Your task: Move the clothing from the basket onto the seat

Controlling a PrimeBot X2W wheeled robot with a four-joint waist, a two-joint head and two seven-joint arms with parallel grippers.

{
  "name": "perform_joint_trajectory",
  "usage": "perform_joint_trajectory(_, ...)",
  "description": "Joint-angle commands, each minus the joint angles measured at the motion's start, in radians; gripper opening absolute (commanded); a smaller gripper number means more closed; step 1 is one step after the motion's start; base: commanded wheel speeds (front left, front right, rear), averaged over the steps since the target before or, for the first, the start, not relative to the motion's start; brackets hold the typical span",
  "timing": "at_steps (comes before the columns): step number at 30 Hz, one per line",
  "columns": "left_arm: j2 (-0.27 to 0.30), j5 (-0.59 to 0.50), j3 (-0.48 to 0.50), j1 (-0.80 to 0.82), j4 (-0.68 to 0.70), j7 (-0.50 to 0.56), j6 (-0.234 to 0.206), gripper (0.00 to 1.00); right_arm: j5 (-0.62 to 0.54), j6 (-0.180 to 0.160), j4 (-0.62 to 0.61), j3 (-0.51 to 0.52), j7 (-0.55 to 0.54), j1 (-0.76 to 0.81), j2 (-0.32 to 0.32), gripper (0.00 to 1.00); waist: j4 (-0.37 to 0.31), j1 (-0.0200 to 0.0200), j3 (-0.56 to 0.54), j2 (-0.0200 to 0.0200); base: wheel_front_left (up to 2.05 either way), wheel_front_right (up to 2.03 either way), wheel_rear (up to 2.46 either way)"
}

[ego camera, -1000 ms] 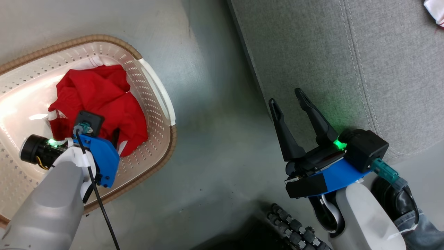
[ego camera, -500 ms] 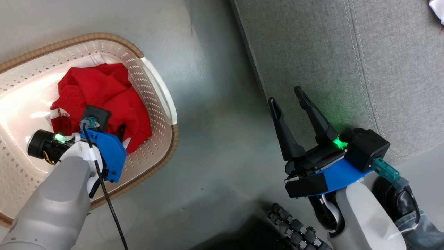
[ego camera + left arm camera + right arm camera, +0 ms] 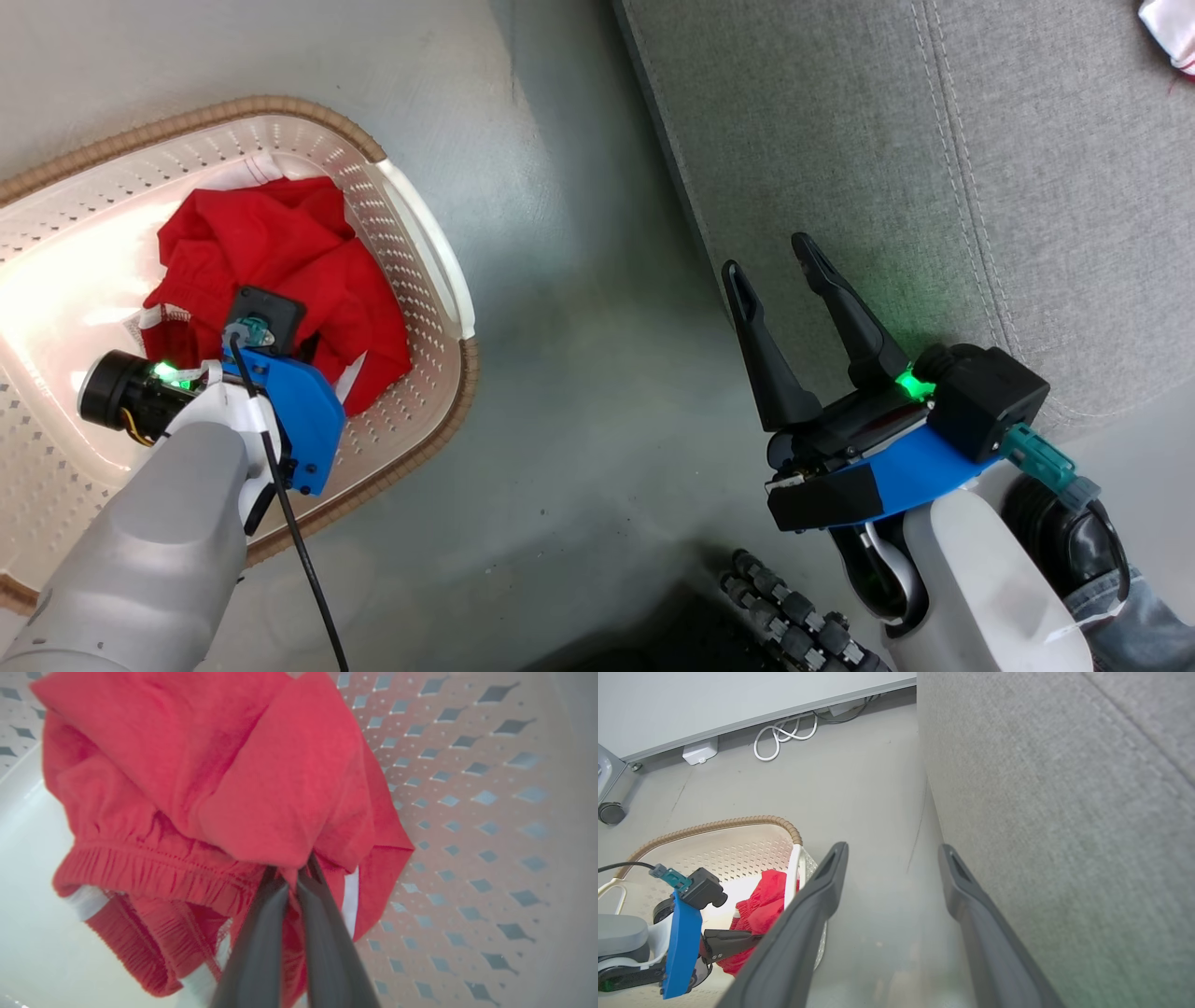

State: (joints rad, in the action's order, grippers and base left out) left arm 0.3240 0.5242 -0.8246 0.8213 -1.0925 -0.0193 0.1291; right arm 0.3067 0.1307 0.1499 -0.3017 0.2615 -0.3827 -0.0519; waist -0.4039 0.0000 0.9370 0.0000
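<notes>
**Clothing gripped inside basket**

We find the seat [image 3: 934, 140] at 1 o'clock in the head view. The basket [image 3: 425, 243] stands at 9 o'clock on the floor [image 3: 579, 392], with the clothing [image 3: 280, 243] inside it. The left gripper [image 3: 292, 879] is clamped on a red fold. The right gripper [image 3: 767, 259], at 4 o'clock, is spread wide and holds nothing.

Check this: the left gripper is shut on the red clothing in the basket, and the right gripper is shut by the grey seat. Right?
Not quite: the right gripper is open, fingers spread, by the seat, as the right wrist view shows. The left gripper is indeed shut on the clothing in the basket.
</notes>
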Motion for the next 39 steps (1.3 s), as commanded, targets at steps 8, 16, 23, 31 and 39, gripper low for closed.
perform_joint_trajectory(8, -0.012, 0.026, -0.015, 0.012, 0.006, -0.012, 0.002, 0.00, -0.017, 0.000, 0.004, 0.008, 0.005, -0.017, 0.003, 1.00, 0.020, 0.0000, -0.027, 0.0000, 0.00, 0.00, 0.00)
perform_joint_trajectory(16, -0.055, 0.052, -0.035, -0.017, 0.003, -0.057, 0.002, 0.00, -0.066, 0.000, 0.017, 0.030, 0.005, -0.019, 0.002, 1.00, 0.075, 0.0000, -0.127, 0.0000, 0.00, 0.00, 0.00)
perform_joint_trajectory(23, -0.111, 0.086, -0.062, -0.054, 0.004, -0.120, 0.002, 0.00, -0.123, 0.000, 0.045, 0.051, 0.004, -0.003, 0.002, 1.00, 0.143, 0.0000, -0.268, 0.0000, 0.00, 0.00, 0.00)
perform_joint_trajectory(31, -0.164, 0.137, -0.089, -0.116, 0.007, -0.196, 0.002, 0.00, -0.148, 0.000, 0.047, 0.058, -0.038, 0.041, -0.011, 1.00, 0.219, 0.0000, -0.449, 0.0000, 0.00, 0.00, 0.00)
perform_joint_trajectory(39, -0.182, 0.163, -0.140, -0.167, 0.046, -0.235, 0.002, 0.00, -0.143, 0.000, 0.034, 0.064, -0.085, 0.100, -0.029, 1.00, 0.290, 0.0000, -0.600, 0.0000, 0.00, 0.00, 0.00)
